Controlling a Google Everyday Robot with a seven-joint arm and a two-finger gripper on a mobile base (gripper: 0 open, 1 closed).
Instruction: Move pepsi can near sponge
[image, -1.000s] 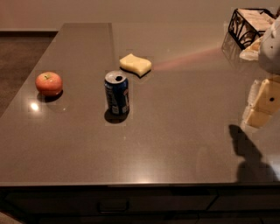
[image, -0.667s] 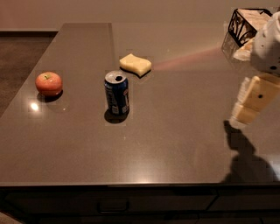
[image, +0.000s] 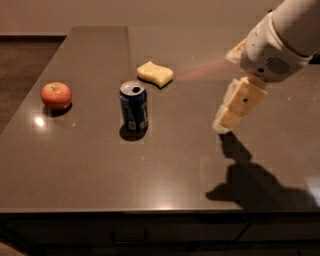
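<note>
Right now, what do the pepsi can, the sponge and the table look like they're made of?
The pepsi can: thin metal, likely aluminium; shiny silver top, printed blue wall. The sponge: soft foam, matte pale yellow. The table: hard, polished, maybe stone or laminate; it mirrors light. The gripper hovers right of the can.

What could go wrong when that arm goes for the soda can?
The gripper hangs to the right of the upright pepsi can, apart from it. A sideways nudge could tip the can, whose top looks open. Pushed too far, the can could shove the sponge behind it.
</note>
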